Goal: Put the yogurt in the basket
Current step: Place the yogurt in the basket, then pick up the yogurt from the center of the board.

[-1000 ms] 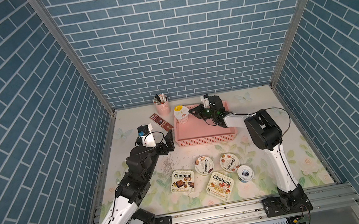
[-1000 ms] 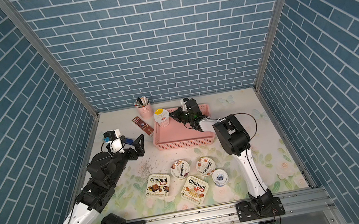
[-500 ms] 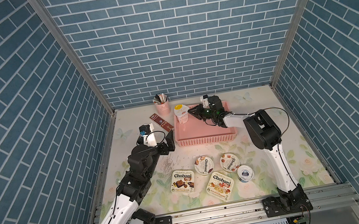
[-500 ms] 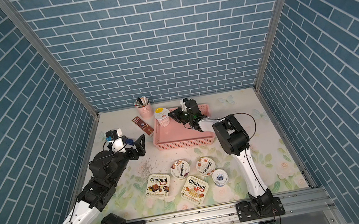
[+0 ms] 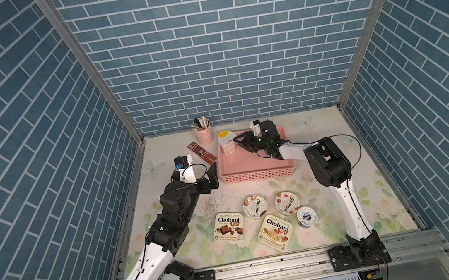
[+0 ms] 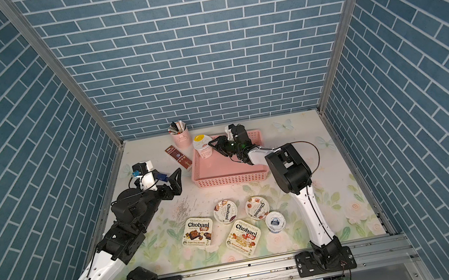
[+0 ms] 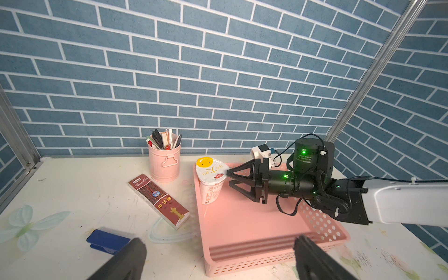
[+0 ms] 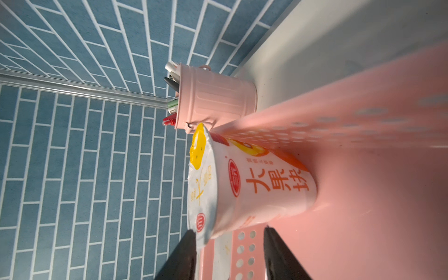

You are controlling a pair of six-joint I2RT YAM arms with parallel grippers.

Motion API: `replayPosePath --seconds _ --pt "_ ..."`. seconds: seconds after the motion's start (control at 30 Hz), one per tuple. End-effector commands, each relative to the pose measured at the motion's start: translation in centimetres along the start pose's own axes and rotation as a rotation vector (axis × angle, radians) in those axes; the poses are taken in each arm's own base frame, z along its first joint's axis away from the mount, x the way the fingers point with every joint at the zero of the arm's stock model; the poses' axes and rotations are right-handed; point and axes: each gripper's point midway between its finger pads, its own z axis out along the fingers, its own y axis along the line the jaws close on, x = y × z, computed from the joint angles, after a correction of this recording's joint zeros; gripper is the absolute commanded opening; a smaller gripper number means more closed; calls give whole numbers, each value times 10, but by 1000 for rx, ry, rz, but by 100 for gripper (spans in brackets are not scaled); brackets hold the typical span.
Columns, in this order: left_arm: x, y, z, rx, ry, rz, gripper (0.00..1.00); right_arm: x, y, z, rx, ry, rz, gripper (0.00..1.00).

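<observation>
A pink basket (image 5: pixel 254 162) sat at the table's rear. The left gripper (image 5: pixel 211 176) hung wide open and empty. The right gripper (image 7: pixel 229 179) had its jaws parted at the rim of the tall yellow-topped yogurt (image 5: pixel 227 143), which stood upright in the basket's far corner. Placing looked finished; next, back away gently and fetch the five cups (image 5: pixel 255 206) on the table.

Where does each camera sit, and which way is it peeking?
Both top views: high above the front rail, looking down on the table; both arms show, the left one cut off at the elbow, including the left gripper and right gripper.
Left wrist: on the left arm, facing the back wall across the pink basket; its own open fingertips show, and the right gripper.
Right wrist: on the right arm, low in the basket, facing the tall yogurt cup and pen holder; its own fingertips show.
Shared: both wrist views show that cup standing in the basket.
</observation>
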Motion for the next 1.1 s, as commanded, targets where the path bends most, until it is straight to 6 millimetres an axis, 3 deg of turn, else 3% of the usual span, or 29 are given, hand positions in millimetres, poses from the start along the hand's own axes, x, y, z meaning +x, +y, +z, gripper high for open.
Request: replayPosePath --seconds 0.0,0.23,0.33,0.63,0.83,1.07 --pt "-6 -5 -3 23 -11 5 100 -4 39 -8 -40 -5 -79 53" --pt "-9 -6 -6 22 -4 4 100 -1 69 -21 -48 -2 -161 57" --pt "-10 -6 -6 23 4 6 100 -4 94 -38 -36 -29 -238 57" --pt "-6 -14 -8 69 19 5 100 11 120 -91 45 -24 -437 57" --pt "-6 -23 -10 120 22 6 100 29 124 -131 67 -5 -496 57" --pt "2 -39 -7 177 53 16 100 35 103 -192 98 -50 -470 56"
